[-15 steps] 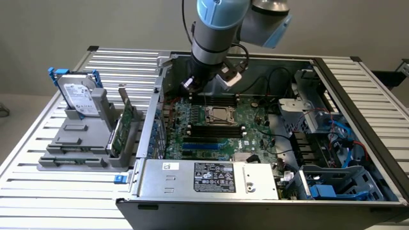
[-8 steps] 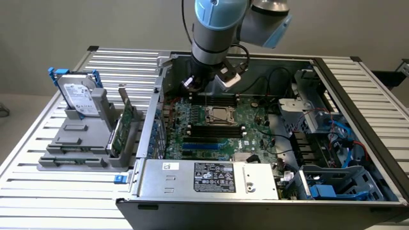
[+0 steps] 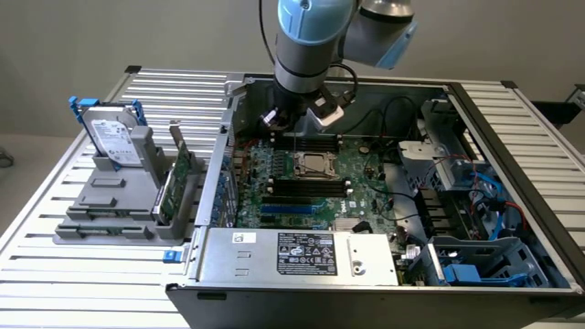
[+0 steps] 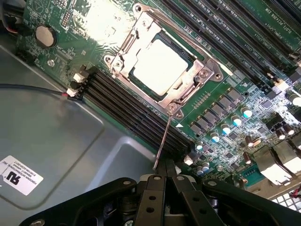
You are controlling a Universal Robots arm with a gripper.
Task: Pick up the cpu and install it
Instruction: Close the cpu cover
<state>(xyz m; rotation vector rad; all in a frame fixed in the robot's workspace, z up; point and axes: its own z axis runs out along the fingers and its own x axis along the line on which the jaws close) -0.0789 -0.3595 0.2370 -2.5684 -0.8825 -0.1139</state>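
One chip (image 4: 157, 66) lies flat in the single socket frame (image 4: 186, 92) on the green board (image 4: 207, 101), with rows of black slots (image 4: 127, 110) on both sides. The clenched tool (image 4: 164, 165) hangs above it, its tips meeting at the end of one thin lever (image 4: 162, 141). One hard drive (image 3: 114, 140) stands on the tabletop (image 3: 55, 281) outside the case.
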